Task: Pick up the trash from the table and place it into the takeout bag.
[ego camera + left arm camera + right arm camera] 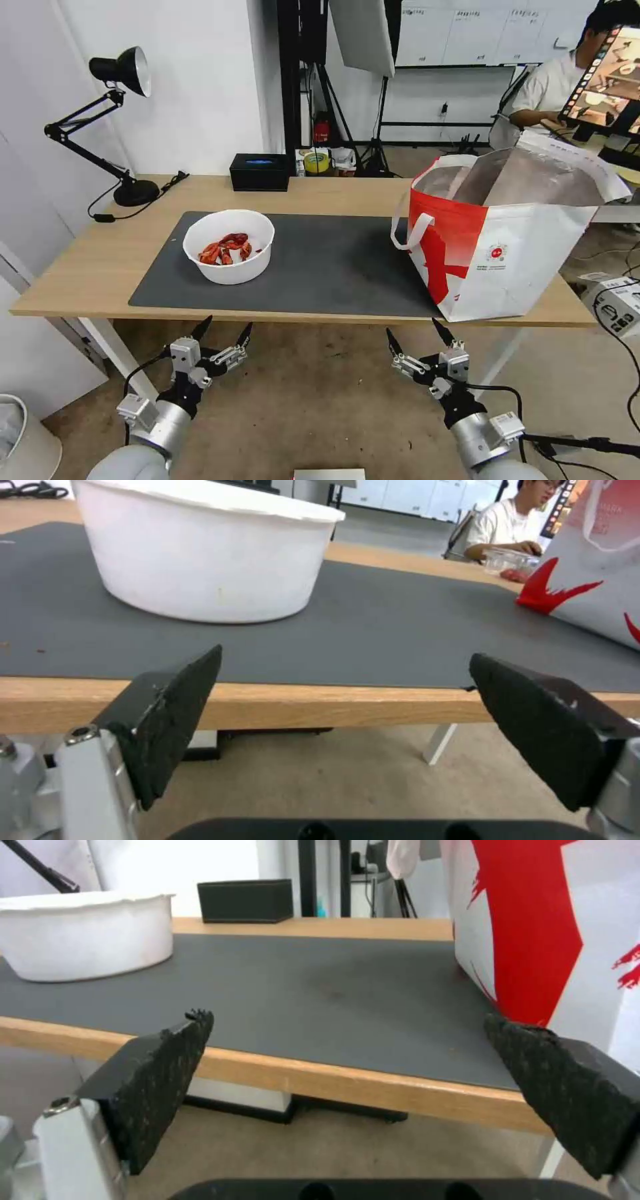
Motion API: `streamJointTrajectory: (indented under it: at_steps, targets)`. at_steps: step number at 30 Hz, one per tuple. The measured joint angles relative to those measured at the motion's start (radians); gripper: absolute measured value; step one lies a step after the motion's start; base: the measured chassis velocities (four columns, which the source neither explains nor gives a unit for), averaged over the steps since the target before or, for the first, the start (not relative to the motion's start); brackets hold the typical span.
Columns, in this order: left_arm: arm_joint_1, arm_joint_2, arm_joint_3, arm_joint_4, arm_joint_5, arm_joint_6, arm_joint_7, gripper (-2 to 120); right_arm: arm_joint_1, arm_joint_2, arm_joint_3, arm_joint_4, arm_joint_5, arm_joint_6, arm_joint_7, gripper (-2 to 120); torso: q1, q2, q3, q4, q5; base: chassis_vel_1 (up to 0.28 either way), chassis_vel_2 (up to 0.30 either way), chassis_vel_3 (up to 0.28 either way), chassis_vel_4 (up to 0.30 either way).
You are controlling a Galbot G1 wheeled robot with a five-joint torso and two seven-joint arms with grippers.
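Head view: white round bowl (pixel 229 245) of red crayfish shells (pixel 225 249) on the dark grey mat (pixel 320 267), toward the worktop (pixel 80 260) left end; red-and-white takeout bag (pixel 507 240) standing open at the right end, overhanging the front edge. Left end effector (pixel 222 335) and right end effector (pixel 413 335) both spread wide, empty, below the front edge. Likely risks: tipping shells out during the lift, or nudging the bag off. Round red logo (pixel 496 253) on the bag, text beneath unreadable.

White wall (pixel 200 80), beige floor (pixel 320 400), black desk lamp (pixel 120 67).
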Motion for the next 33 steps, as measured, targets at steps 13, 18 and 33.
streamJointTrajectory:
  at_steps: [13,18,33]
  targets:
    - [-0.068,0.082,-0.03,-0.003,-0.065,0.052,-0.064,100,0.001,0.0,0.0,0.0,0.002,-0.003,0.001,100,0.0,0.0,0.0,0.0,0.0,0.0,0.0,0.0,0.0]
    - [-0.146,0.165,-0.042,-0.028,-0.147,0.159,-0.154,100,0.002,0.0,0.0,0.0,0.002,-0.003,0.001,100,0.0,0.0,0.0,0.0,-0.0001,0.0,0.0,0.0,0.0]
    - [-0.42,0.428,-0.046,-0.002,-0.544,0.43,-0.363,100,0.003,-0.001,0.0,0.001,0.003,-0.004,0.002,100,0.0,0.0,0.0,0.0,-0.0004,0.0,0.0,0.0,0.0]
